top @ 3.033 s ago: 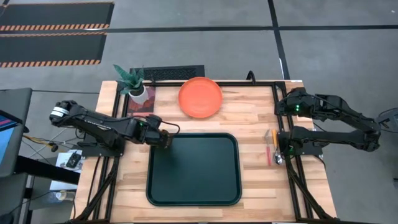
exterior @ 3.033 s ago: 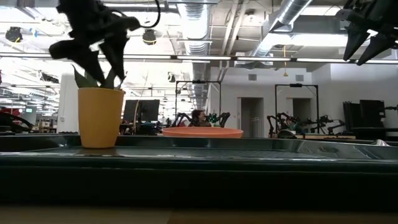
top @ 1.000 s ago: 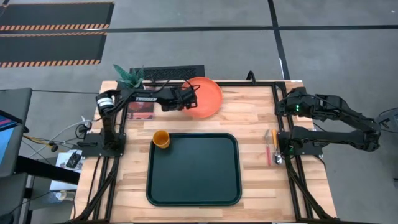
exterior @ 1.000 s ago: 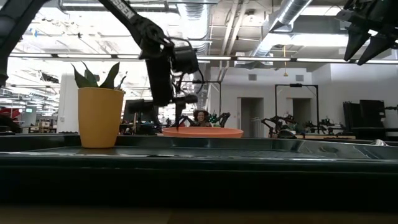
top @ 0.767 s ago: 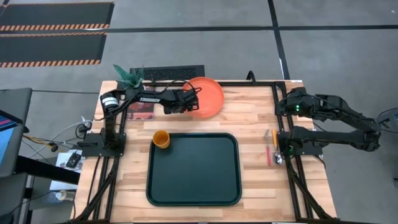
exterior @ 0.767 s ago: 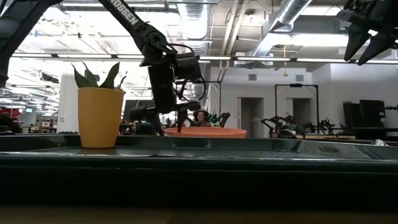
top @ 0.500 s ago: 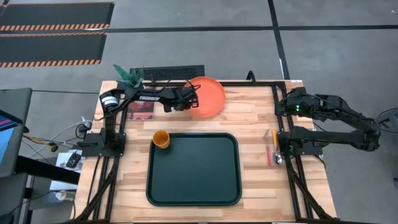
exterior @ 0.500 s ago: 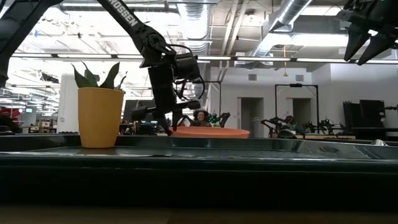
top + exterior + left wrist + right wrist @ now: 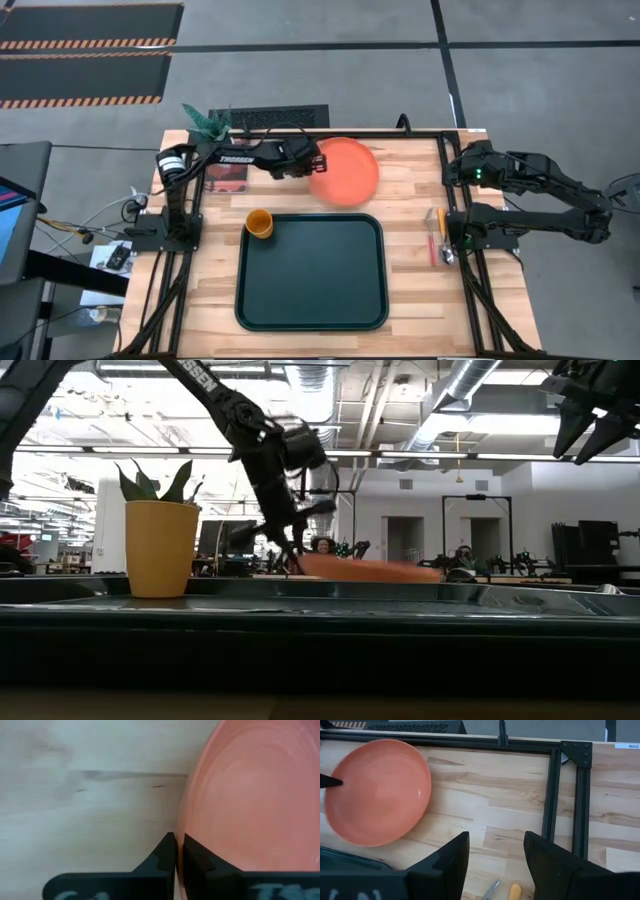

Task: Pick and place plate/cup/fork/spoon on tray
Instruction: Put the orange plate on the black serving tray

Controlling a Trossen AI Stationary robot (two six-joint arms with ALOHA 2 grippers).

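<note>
The left arm (image 9: 235,157) bore white "TROSSEN" lettering along its link; in the low view only "OSSEN" showed, upper left of the frame.

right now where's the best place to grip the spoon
Grip the spoon at mid-handle, coming straight down with the jaws across it. It lies flat on the table beside the fork, so one finger must fit the narrow gap between them. The idle right gripper hovers nearest.
</note>
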